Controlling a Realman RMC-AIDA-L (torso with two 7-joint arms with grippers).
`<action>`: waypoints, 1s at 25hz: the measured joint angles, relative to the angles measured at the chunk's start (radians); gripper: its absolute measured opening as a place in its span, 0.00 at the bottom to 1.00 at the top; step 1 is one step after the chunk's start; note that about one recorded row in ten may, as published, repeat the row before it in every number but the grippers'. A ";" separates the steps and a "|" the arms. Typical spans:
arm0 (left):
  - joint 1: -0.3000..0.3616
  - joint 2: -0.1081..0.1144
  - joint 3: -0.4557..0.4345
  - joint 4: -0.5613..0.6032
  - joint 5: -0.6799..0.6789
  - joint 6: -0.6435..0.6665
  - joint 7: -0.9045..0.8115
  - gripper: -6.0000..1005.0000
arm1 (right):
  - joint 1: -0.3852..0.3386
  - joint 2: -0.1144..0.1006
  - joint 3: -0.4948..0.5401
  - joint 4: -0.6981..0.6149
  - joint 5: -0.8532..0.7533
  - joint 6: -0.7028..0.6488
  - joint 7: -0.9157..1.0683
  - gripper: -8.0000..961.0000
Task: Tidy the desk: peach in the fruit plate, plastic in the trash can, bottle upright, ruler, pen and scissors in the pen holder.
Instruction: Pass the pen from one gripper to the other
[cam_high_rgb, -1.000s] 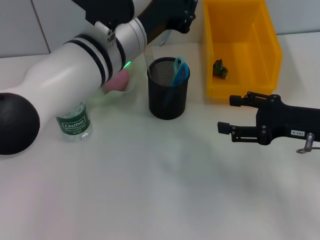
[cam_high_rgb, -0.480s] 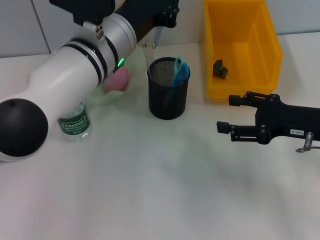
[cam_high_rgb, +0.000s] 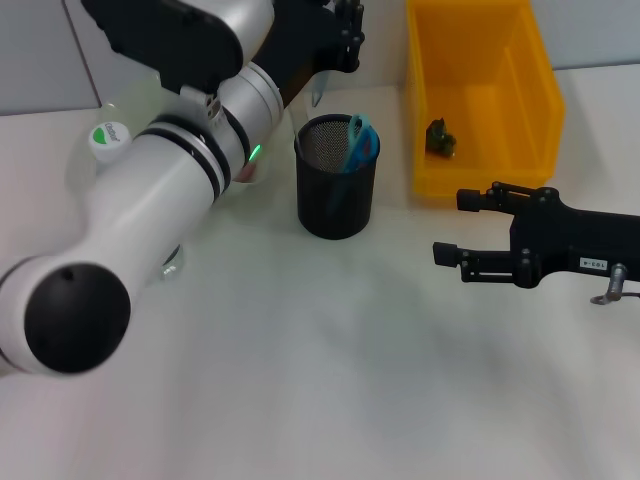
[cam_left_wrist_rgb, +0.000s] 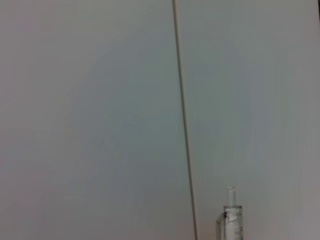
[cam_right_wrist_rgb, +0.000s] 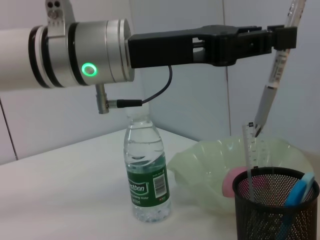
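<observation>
My left gripper (cam_high_rgb: 343, 35) is shut on a clear pen (cam_high_rgb: 316, 86) and holds it tilted, tip down, above the black mesh pen holder (cam_high_rgb: 337, 178). In the right wrist view the pen (cam_right_wrist_rgb: 271, 80) hangs over the holder (cam_right_wrist_rgb: 277, 207), which contains blue scissors (cam_right_wrist_rgb: 296, 192) and a clear ruler (cam_right_wrist_rgb: 250, 150). A pink peach (cam_right_wrist_rgb: 234, 181) lies in the pale green fruit plate (cam_right_wrist_rgb: 210, 160). The bottle (cam_right_wrist_rgb: 145, 172) stands upright. A dark green piece of plastic (cam_high_rgb: 439, 138) lies in the yellow trash can (cam_high_rgb: 480, 165). My right gripper (cam_high_rgb: 450, 228) is held open above the table at the right.
My big white left arm (cam_high_rgb: 150, 200) crosses the left half of the table and hides most of the bottle; its white cap (cam_high_rgb: 108, 135) shows. A wall stands right behind the table.
My left arm has swung and lowered the pen a little over the holder, and its elbow now covers the bottle in the head view. The right arm has not moved.
</observation>
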 joint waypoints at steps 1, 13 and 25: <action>0.000 0.000 0.013 -0.016 0.040 0.031 -0.040 0.21 | 0.000 0.000 0.000 0.000 0.000 0.000 0.000 0.87; -0.010 0.000 0.037 -0.202 0.499 0.238 -0.599 0.21 | 0.000 0.000 0.000 0.000 -0.001 0.002 0.001 0.87; -0.055 -0.002 0.048 -0.415 0.696 0.413 -0.793 0.22 | 0.009 0.001 0.000 0.004 -0.001 0.006 0.003 0.87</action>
